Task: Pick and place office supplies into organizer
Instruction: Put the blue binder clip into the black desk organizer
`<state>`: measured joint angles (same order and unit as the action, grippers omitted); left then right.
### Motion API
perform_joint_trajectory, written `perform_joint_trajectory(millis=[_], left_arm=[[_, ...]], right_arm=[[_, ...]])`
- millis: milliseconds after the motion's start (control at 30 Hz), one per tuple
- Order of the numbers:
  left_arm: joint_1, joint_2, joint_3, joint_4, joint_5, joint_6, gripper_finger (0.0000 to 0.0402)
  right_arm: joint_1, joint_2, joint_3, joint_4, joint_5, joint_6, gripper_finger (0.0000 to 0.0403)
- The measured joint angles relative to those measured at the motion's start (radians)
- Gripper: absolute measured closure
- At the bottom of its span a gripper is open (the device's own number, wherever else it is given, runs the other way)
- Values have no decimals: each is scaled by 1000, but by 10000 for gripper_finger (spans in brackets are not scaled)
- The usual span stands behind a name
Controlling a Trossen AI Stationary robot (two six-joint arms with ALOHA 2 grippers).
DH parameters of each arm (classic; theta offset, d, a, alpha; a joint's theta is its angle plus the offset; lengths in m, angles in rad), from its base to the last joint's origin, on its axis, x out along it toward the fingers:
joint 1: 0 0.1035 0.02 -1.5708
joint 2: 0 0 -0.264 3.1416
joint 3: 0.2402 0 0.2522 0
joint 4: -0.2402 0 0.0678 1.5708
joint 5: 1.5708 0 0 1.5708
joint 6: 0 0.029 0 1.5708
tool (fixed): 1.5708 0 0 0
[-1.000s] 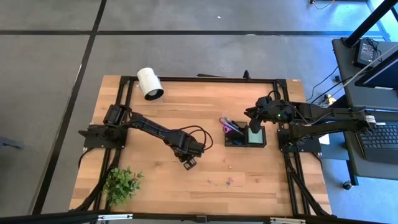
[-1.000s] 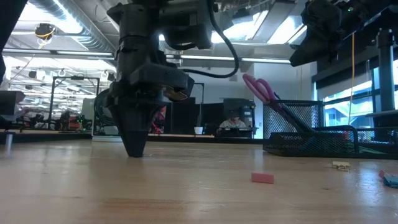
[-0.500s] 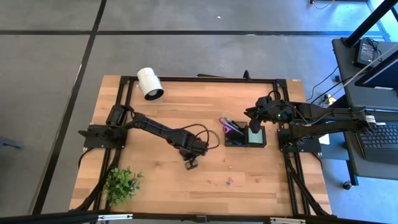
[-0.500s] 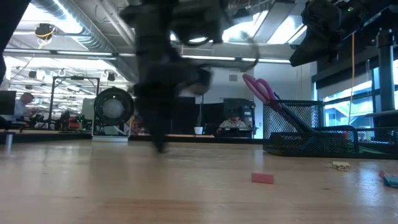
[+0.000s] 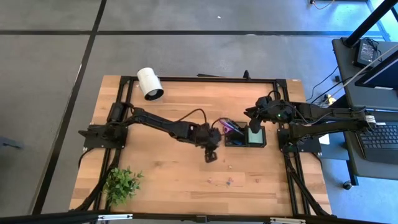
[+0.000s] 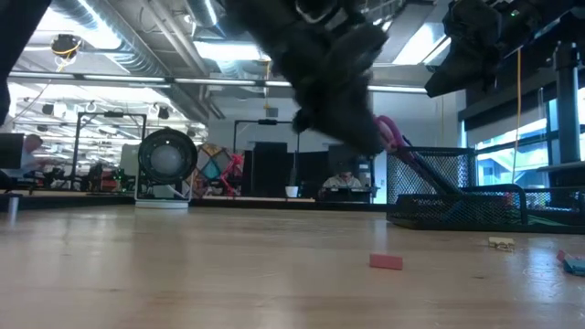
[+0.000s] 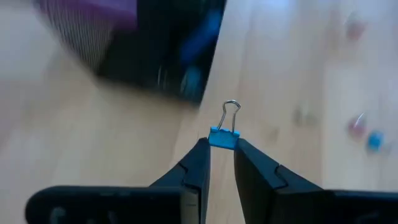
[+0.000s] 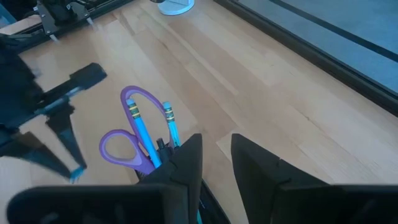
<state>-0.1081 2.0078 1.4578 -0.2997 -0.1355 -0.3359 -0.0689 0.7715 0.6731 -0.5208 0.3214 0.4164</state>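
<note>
Moved since earlier: left end effector (image 5: 210, 155) is travelling across the surface (image 5: 168, 180) from its middle toward the organizer (image 5: 244, 138), and is now sitting just beside the organizer's near-left corner.
Left end effector: fingers are closing narrow on a small blue binder clip (image 7: 224, 137), pinching its blue body while the wire loop is pointing outward.
Right end effector (image 5: 253, 126): waiting above the organizer's right part; fingers are standing narrowly apart and holding nothing that shows.
Organizer: already holding the purple scissors (image 8: 127, 140) and blue pencils (image 8: 143, 134), standing up in it.
Loose items: a pink block (image 6: 385, 261) and small bits are lying on the bare wood, apart from the organizer.
Handling: the clip is looking light, stiff and slick metal; its flat blue body is the sound place to hold, since the wire loop would likely swivel.
Risk: such a small grip could be twisting loose during fast motion.
</note>
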Motion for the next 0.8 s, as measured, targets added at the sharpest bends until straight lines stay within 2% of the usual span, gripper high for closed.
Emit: perform_joint_trajectory(millis=[200,567,800], left_arm=[[40,-1,1,169,0,70,345],[51,19,2,245,-3,70,345],[44,104,2,406,-8,58,345]], right_arm=[[0,0,0,0,0,-1,313],[0,0,0,0,0,-2,313],[0,0,0,0,0,2,313]])
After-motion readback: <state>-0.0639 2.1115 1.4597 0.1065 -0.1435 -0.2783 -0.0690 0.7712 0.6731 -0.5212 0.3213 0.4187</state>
